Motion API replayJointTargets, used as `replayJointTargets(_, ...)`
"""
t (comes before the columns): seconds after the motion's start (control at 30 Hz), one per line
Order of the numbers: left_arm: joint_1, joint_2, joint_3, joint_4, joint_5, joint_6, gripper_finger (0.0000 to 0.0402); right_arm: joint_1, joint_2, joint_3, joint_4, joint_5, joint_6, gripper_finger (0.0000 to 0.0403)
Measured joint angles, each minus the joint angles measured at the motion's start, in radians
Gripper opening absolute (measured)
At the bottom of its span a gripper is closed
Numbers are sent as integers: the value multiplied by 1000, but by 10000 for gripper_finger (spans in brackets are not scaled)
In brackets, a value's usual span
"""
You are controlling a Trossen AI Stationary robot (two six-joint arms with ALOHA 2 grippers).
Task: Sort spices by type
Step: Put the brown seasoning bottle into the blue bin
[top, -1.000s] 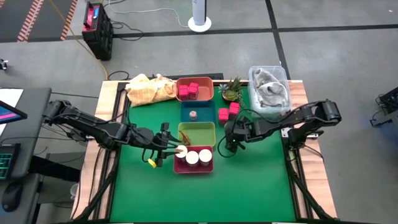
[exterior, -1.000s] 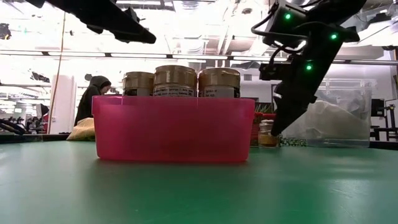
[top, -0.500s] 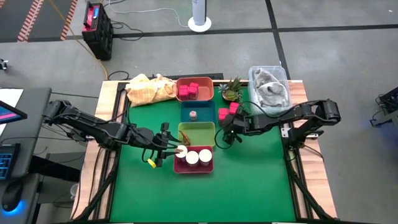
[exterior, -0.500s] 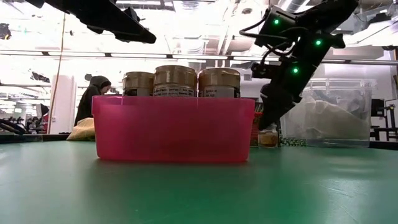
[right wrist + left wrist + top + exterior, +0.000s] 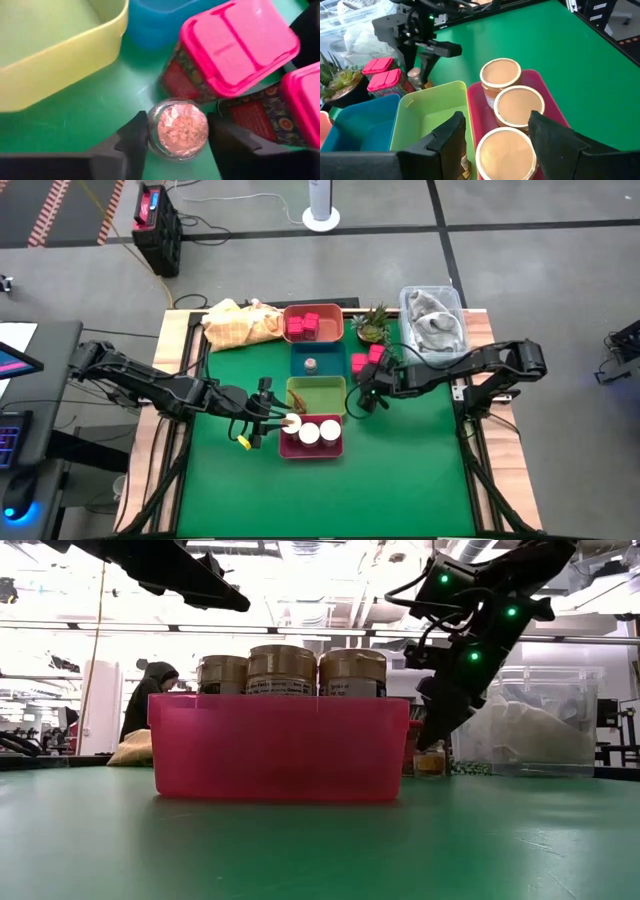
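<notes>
Nearest the bench's front edge, a pink tray [image 5: 311, 447] holds three round jars with tan lids [image 5: 520, 105]. Left gripper [image 5: 268, 423] hangs at that tray's left end, over the nearest jar; fingers [image 5: 451, 138] parted to a middling gap, holding nothing.

Just behind sits a yellow-green tray [image 5: 317, 395], then a blue tray [image 5: 317, 362] with one small shaker [image 5: 311, 364], then a red tray [image 5: 313, 324] with magenta packs inside.

Right of the yellow-green tray, the right gripper [image 5: 176, 136] is down at a small glass shaker [image 5: 177, 129] standing on the green bench [image 5: 400, 470], just beside two loose magenta packs [image 5: 235, 47]. Fingers [image 5: 136, 135] straddle it; contact not confirmed.

Step in hand: grasping this shaker. Judged next: firm grip, lift clear of the packs, carry left to the blue tray.
</notes>
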Motion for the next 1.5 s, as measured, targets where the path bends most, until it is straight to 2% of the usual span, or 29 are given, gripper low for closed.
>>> replayJointTargets(0.1,0,0,0,-4,0,-2,206,0,-2,2,10,7,8,164)
replayJointTargets(0.37,0,0,0,-5,0,-1,206,32,-4,21,13,-79,48,164)
replayJointTargets(0.57,0,0,0,-5,0,1,206,93,-1,125,-13,-107,19,169)
replayJointTargets(0.9,0,0,0,-5,0,-1,206,150,0,303,-40,121,-165,168)
replayJointTargets(1.17,0,0,0,-3,-6,-1,206,50,27,309,112,141,-320,168)
replayJointTargets(1.5,0,0,0,-46,-74,-18,206,-118,239,306,284,40,-409,169)
